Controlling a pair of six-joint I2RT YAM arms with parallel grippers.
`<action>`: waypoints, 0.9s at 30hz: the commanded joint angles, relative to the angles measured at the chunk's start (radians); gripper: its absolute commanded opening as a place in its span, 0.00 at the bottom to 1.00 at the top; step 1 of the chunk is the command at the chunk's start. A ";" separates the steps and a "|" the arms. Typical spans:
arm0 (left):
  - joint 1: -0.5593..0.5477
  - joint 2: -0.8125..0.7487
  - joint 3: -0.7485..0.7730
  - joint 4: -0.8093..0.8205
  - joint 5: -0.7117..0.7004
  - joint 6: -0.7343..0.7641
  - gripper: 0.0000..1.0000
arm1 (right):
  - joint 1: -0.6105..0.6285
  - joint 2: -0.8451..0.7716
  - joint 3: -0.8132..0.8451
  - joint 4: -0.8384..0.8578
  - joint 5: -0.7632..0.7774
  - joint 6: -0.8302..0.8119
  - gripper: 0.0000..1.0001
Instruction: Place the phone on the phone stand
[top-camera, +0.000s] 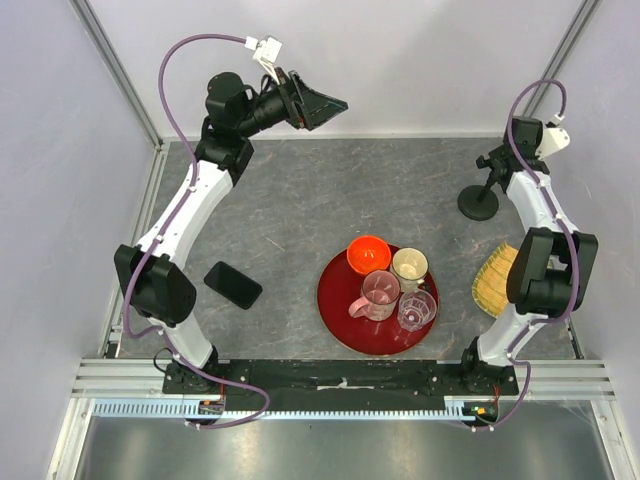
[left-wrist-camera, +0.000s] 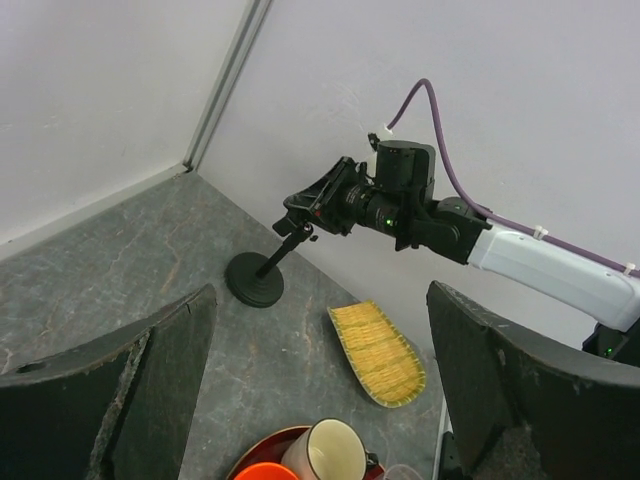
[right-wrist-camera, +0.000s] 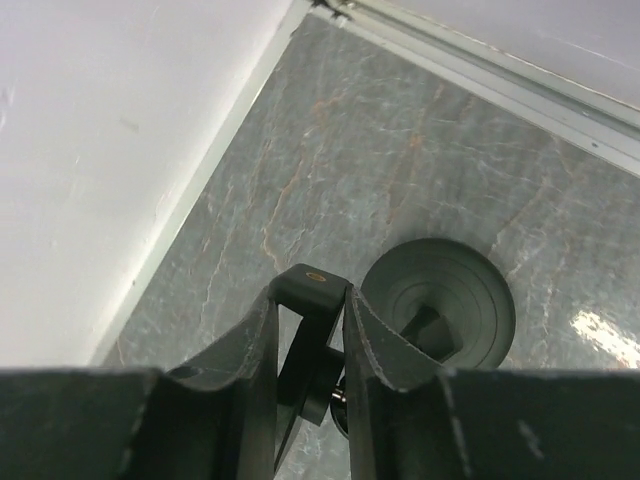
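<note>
Your grey worktop (top-camera: 300, 200) carries a red tray (top-camera: 335, 310) of cups near its middle. Your left pincer (top-camera: 328, 110) hangs high near the middle of the far edge, its fingers spread wide on nothing. The phone (top-camera: 233, 285) lies flat on the worktop, left of the tray and apart from it. At far right the phone stand (top-camera: 480, 200) sits on its disc base, with your right pincer (right-wrist-camera: 312, 295) pinching its top.
</note>
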 joint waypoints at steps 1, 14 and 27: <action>-0.004 0.027 0.067 -0.059 -0.021 0.093 0.92 | 0.023 0.046 0.050 0.090 -0.181 -0.143 0.01; -0.004 0.162 0.247 -0.280 0.065 0.301 0.90 | 0.374 0.202 0.299 -0.019 -0.726 -0.829 0.00; 0.011 0.072 0.099 -0.177 -0.007 0.355 0.70 | 0.496 0.239 0.374 -0.182 -0.961 -1.070 0.01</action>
